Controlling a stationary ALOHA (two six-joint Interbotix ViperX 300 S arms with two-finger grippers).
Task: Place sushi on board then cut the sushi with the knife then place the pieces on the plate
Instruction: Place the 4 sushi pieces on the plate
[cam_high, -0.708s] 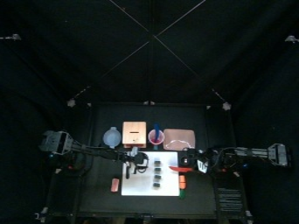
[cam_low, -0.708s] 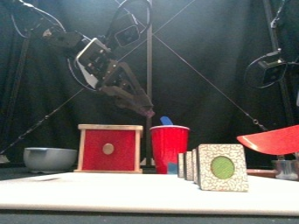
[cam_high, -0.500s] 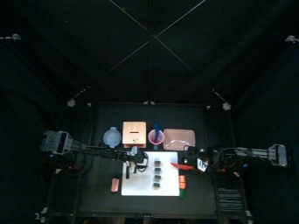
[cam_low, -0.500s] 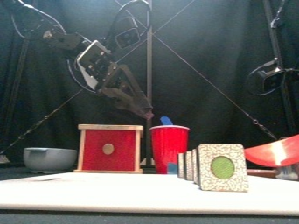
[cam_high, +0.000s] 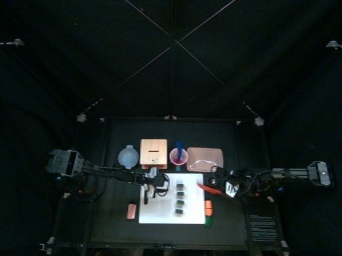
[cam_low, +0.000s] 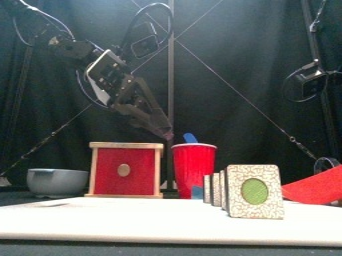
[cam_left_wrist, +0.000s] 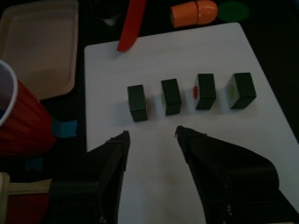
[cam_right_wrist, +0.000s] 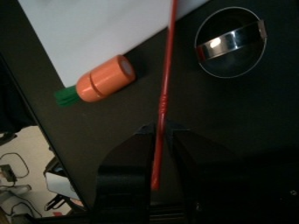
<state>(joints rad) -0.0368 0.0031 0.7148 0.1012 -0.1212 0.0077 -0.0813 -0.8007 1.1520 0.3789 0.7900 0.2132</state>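
Since a moment ago my right gripper, clamped on the one red knife, has turned slightly, and the blade now sits lower. My left gripper hangs with jaws apart over the one white cutting board, hardly moved. One wooden box and one red cup holding one blue knife stand by the table's back edge. Four sushi pieces line the board's middle, with one toy carrot at its right edge.

Shiny metal cutter, glossy plastic red cup, smooth matt white board.
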